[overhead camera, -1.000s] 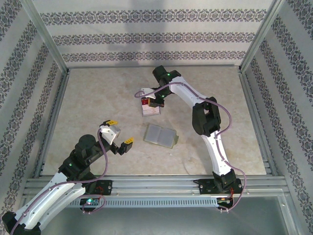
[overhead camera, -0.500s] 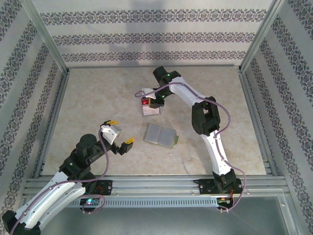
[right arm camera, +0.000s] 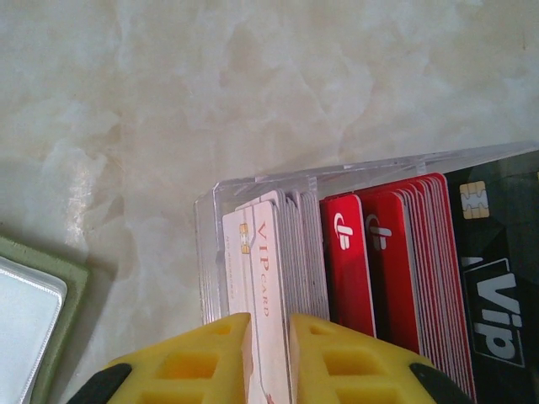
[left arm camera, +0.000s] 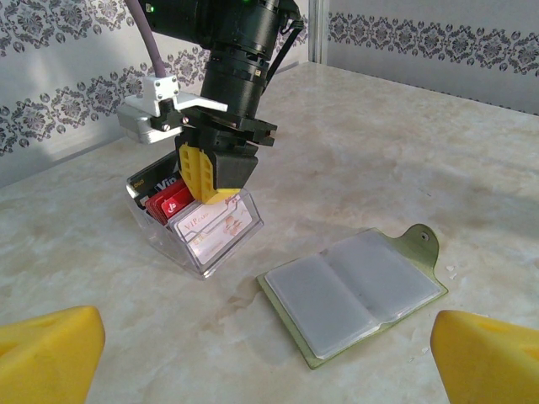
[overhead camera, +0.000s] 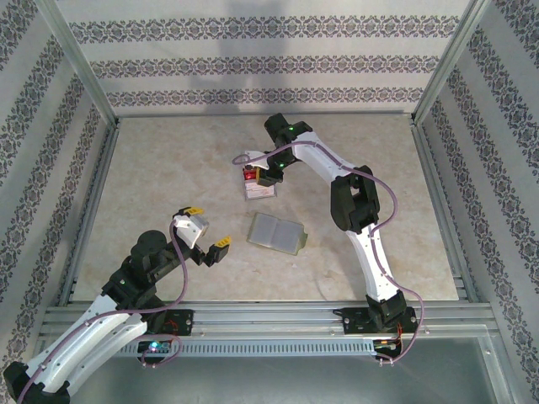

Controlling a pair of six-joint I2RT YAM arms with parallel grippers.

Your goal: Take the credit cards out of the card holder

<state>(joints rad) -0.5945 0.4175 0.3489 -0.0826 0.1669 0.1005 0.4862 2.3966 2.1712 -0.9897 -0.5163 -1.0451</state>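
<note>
The olive card holder lies unfolded and flat, pale sleeves up. Just beyond the card holder stands a clear box with the credit cards upright inside. There the right gripper straddles a pinkish VIP card, but whether it pinches the card cannot be told. Left of the card holder, the left gripper hangs with jaws spread wide.

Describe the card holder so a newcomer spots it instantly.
On the marbled table, look mid-table, nearer the front edge than the clear box of cards. The card holder lies open and flat: olive-green border with a snap tab, pale translucent sleeves; nothing else is green.
</note>
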